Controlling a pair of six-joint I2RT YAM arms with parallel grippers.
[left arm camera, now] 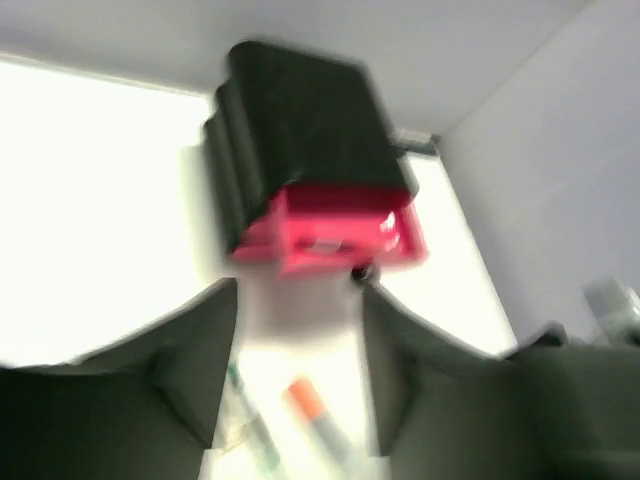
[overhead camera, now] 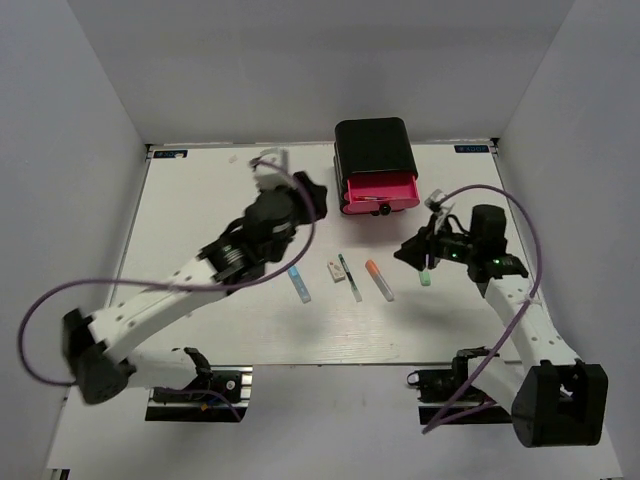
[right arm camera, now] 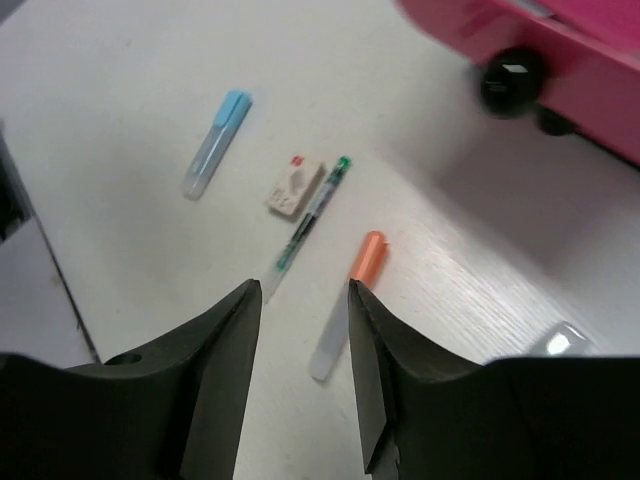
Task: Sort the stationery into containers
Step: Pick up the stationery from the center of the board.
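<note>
Right claw (right arm camera: 303, 298) is held with fingers apart, nothing gripped. The orange-capped marker (right arm camera: 358, 272) is seen on the counter just ahead of its gap, long axis running away from the claw, cap farthest. Left claw (left arm camera: 300, 370), likewise spread, is aimed at the open pink drawer (left arm camera: 330, 235). The right arm is judged nearer. No writing can be read.

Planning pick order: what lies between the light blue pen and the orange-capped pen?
The white eraser block and, beside it, the thin green-capped pen. The right wrist view shows this clearest; the top external view agrees.
</note>
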